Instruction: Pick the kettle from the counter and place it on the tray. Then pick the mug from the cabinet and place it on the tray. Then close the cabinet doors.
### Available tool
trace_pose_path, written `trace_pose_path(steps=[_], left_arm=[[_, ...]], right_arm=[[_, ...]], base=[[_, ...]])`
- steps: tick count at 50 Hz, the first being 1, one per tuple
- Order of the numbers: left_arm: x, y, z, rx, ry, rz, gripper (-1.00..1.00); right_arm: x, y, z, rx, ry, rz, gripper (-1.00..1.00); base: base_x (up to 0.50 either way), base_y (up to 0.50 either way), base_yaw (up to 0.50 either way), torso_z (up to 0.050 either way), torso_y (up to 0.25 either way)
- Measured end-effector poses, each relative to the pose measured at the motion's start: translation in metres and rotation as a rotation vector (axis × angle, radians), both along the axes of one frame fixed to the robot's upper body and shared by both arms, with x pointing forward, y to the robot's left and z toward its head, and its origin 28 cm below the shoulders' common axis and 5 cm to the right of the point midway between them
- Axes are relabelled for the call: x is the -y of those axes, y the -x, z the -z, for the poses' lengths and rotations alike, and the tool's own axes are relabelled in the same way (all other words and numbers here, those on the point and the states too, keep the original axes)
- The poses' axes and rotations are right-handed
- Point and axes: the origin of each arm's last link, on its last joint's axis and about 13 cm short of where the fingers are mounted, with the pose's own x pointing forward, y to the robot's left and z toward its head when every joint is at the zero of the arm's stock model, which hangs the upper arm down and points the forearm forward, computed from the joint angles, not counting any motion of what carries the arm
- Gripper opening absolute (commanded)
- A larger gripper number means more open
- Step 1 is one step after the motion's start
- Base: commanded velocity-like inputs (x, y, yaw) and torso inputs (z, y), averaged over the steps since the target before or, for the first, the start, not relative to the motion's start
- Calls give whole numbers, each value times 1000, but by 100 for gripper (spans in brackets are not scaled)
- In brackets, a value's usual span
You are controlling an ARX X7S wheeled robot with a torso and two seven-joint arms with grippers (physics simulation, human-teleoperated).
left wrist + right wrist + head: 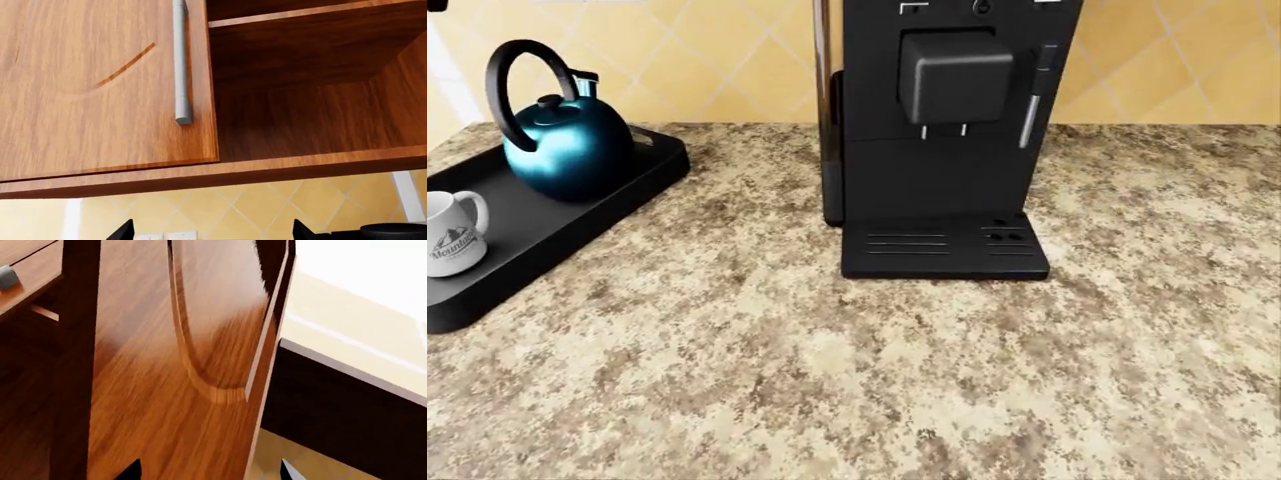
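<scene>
L pincer (212,234) facing cabinet door (100,85) (splayed)

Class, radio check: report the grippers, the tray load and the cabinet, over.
Both grippers empty, up at the wooden cabinet. Teal-blue kettle and white mug sit on the black tray. Left door shut, other side open. Nothing blocking.

Kettle (567,150) sits on the tray (627,190) at the counter's (827,380) far left, mug (454,233) in front of it on the same tray, the two apart. Right of the tray, coffee machine (948,130) stands on the counter against the tiled wall (721,60). Up above, one cabinet door (100,90) sits beside an open compartment with a shelf (300,15) inside.
</scene>
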Motion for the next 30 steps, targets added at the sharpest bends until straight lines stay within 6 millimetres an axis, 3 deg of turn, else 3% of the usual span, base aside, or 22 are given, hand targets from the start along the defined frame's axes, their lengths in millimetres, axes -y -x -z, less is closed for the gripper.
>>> trace_pose_path(steps=[16,30], left_arm=[[-4,0,3,-12,4,-12,100],[-8,0,4,-19,16,-20,100]], right_arm=[[-10,-37,-11,-28,-64,-43,100],[-29,-51,-28,-52,-80,-117,100]], base=[[2,0,1,1,-3],[2,0,1,3,-1]])
